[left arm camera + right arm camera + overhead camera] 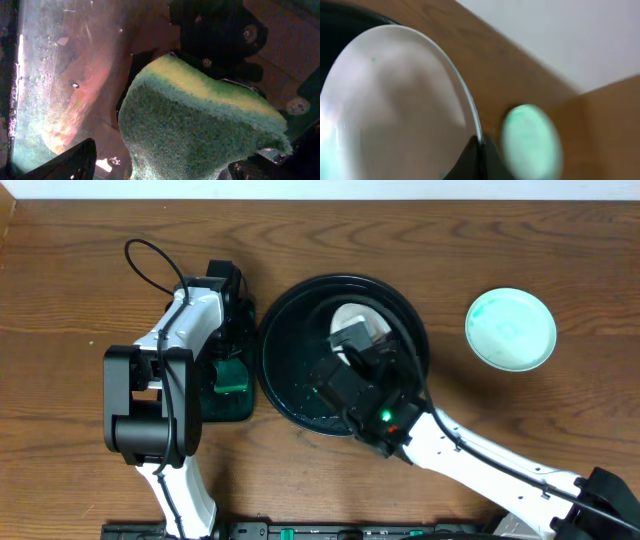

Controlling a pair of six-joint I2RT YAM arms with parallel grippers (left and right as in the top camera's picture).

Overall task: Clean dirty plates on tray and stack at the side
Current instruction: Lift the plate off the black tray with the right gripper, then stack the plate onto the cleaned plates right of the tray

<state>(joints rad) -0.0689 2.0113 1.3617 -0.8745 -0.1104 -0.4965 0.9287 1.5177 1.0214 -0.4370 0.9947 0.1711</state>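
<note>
We're looking down on a brown wood-grain tabletop (70, 280), its darker streaks running lengthwise, and the light on it is soft and even. Beyond its far edge we catch a plain, pale wall (560, 35), blurred in the right wrist view.

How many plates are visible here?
2: one plate held above the tray by the right gripper, one green-tinted plate on the bare table, right. The arm may hide more.
</note>
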